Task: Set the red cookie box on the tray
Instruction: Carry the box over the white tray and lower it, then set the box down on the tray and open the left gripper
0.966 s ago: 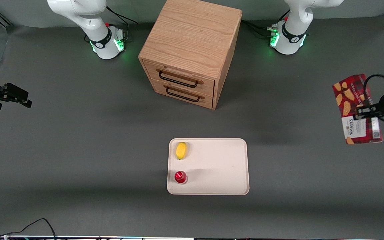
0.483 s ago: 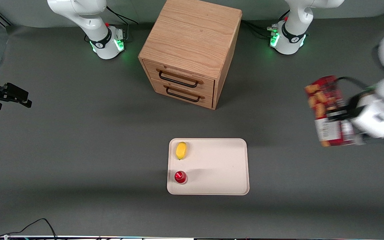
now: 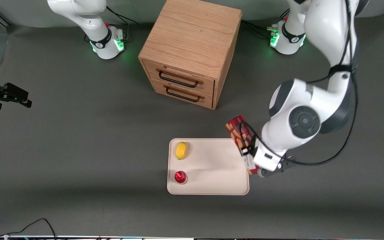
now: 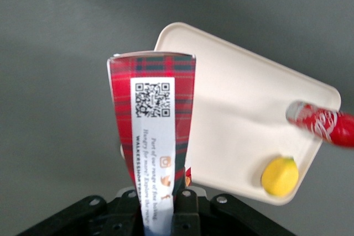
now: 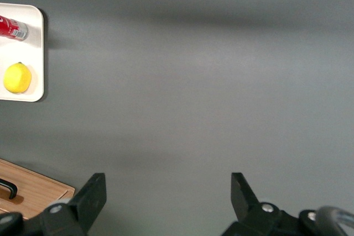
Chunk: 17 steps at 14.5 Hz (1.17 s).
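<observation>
The red cookie box (image 3: pixel 239 135) is a slim dark-red carton with cookie pictures, held in the air over the tray's edge that faces the working arm's end of the table. My left gripper (image 3: pixel 251 160) is shut on it near its white label end. In the left wrist view the box (image 4: pixel 154 131) stands out from between the fingers (image 4: pixel 185 214), with its QR-code label showing, above the table and the tray's rim. The cream-white tray (image 3: pixel 218 163) lies in front of the cabinet, nearer the front camera; it also shows in the left wrist view (image 4: pixel 232 114).
A yellow lemon (image 3: pixel 181 150) and a small red can (image 3: pixel 180 177) sit on the tray, on the side toward the parked arm. The wooden drawer cabinet (image 3: pixel 192 50) stands farther from the front camera than the tray. Cables lie at the table's near edge.
My left gripper has carried the box from the working arm's end of the table in to the tray's edge and nearer the front camera. The tray, lemon and can have not moved.
</observation>
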### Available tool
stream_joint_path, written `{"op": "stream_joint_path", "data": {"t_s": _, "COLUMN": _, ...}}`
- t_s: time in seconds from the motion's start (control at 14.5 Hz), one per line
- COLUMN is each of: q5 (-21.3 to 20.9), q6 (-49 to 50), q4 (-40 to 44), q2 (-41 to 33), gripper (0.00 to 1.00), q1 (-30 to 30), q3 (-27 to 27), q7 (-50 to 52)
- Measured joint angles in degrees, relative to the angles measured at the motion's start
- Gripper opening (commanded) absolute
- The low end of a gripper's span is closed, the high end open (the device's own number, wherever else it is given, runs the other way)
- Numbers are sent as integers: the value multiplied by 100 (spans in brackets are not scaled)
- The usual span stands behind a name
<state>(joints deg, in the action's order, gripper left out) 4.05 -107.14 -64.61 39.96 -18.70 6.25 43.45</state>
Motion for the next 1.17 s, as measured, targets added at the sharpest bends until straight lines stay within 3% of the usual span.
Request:
{"op": "stream_joint_path", "data": {"t_s": 0.48, "q5": -505, "q6": -1490, "q4": -458, "q2": 702, "gripper": 0, "q1": -150, "q3": 32, "q7": -90}}
{"op": "stream_joint_path", "data": {"t_s": 1.03, "q5": -642, "q6": -2313, "q4": -918, "q2": 923, "gripper": 0, "q1": -275, "q3": 2, "q7": -169}}
{"op": "stream_joint_path", "data": {"t_s": 1.17, "q5": -695, "q6": -2446, "q4": -923, "q2": 1037, "gripper": 32, "q1": -271, "q3": 0, "q7": -180}}
